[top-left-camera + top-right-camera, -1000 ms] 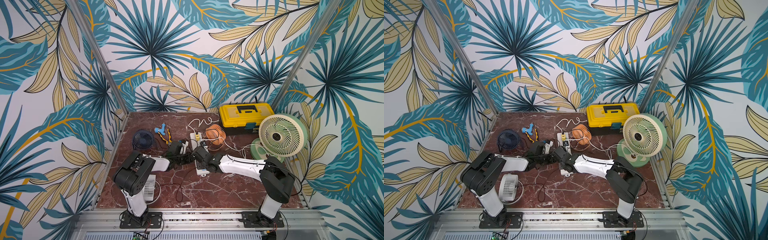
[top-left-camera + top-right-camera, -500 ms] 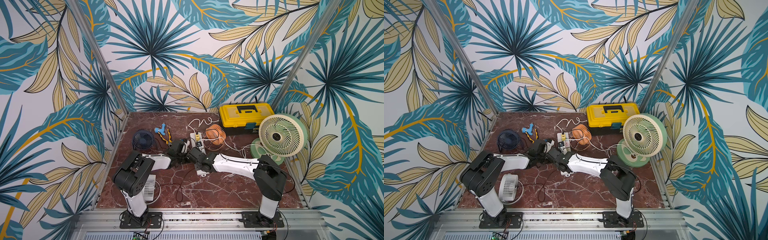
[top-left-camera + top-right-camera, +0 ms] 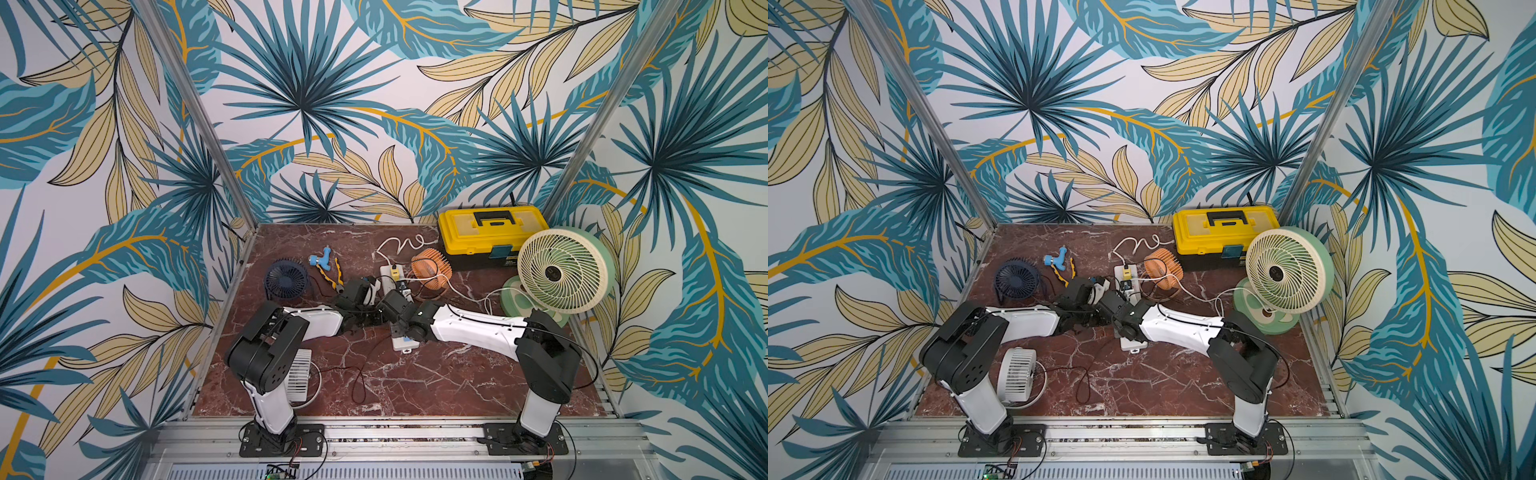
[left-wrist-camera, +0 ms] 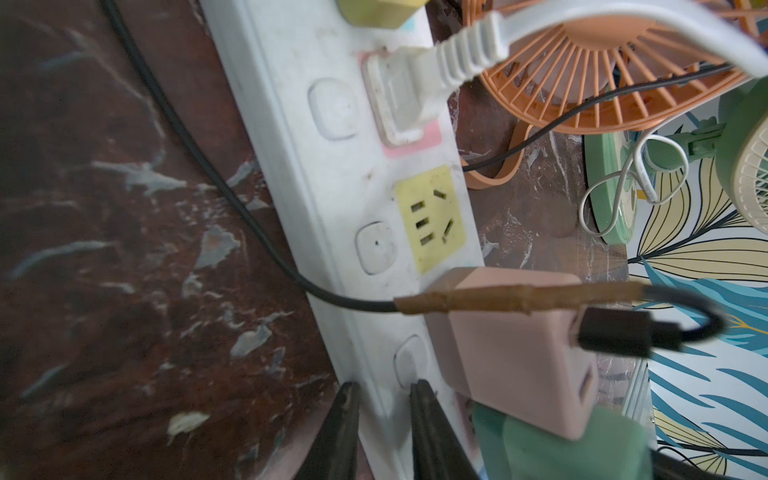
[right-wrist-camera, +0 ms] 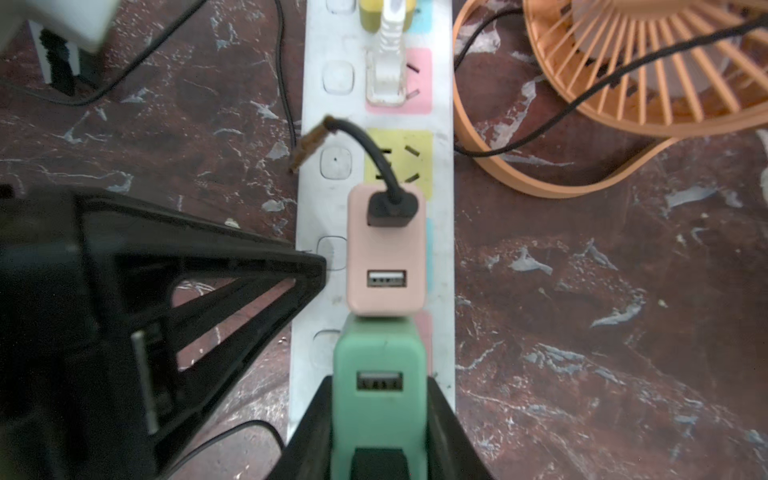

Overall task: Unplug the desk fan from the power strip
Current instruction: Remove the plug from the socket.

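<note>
Power strip (image 3: 404, 343) middle hidden under right hand (image 3: 390, 302)

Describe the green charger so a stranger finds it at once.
Find the long white power strip on the marble table. Two blocky chargers sit plugged in side by side. Yours is the green charger, not the pink charger carrying a black cable.

Left arm (image 3: 316, 325) and right arm (image 3: 478, 330): white shells, black joints, black cables, black trussed fingers (image 5: 266, 259), bolted black baseplates (image 3: 282, 441)
</note>
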Robot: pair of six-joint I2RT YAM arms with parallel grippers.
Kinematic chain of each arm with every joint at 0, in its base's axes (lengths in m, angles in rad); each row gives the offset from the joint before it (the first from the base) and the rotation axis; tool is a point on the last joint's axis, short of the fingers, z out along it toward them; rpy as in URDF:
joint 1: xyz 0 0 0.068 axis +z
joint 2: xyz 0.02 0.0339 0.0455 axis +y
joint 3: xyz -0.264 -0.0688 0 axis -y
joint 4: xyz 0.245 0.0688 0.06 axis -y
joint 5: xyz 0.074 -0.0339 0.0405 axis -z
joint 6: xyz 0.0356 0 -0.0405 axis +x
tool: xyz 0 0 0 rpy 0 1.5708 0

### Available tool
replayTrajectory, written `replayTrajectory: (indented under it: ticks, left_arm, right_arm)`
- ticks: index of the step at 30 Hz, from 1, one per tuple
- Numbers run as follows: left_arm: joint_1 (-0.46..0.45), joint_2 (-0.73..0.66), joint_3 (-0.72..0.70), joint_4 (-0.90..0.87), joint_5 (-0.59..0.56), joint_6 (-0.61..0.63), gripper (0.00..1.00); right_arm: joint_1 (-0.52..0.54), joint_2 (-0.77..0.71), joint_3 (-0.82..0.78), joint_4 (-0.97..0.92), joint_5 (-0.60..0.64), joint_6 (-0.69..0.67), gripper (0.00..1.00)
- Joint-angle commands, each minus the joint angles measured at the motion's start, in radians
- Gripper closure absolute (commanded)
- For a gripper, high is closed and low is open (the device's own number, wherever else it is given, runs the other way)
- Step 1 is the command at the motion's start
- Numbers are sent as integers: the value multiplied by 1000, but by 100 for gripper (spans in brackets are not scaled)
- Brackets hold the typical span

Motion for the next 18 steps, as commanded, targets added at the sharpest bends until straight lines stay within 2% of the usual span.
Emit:
replayTrajectory:
  ticks: [1, 9, 18]
  left_arm:
    - [-3, 19, 1, -125, -72, 23, 74]
    - [-3, 21, 2, -127, -69, 17, 74]
    - [-3, -39, -25, -44, -44, 22, 66]
  right_arm:
    - [6, -5, 12, -27, 35, -31, 92]
    - [-20, -75, -54, 31, -19, -16, 92]
    - [-23, -206, -152, 82, -86, 24, 91]
